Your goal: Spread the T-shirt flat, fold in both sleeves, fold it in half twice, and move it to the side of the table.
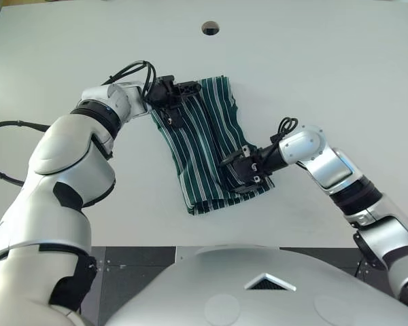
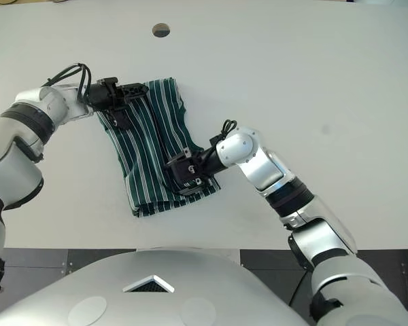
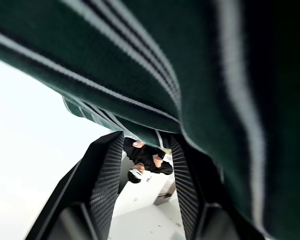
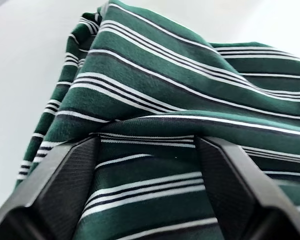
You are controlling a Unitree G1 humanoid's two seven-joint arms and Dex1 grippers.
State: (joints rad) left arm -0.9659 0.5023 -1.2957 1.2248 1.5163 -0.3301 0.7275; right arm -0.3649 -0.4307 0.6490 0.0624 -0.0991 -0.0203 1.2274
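The T-shirt (image 1: 204, 136), dark green with white and black stripes, lies folded into a rough rectangle on the white table (image 1: 326, 81). My left gripper (image 1: 182, 94) rests at the shirt's far left corner. In the left wrist view its fingers (image 3: 107, 180) stand a little apart and the cloth (image 3: 190, 60) hangs close across the fingertips. My right gripper (image 1: 242, 171) sits on the shirt's near right edge. There its fingers (image 4: 65, 190) are part open, with a raised fold of the striped cloth (image 4: 165, 75) between them.
A round cable hole (image 1: 210, 28) is in the table far behind the shirt. Bare white tabletop spreads to the right and the far side. The table's near edge (image 1: 136, 246) runs just below the shirt's near end.
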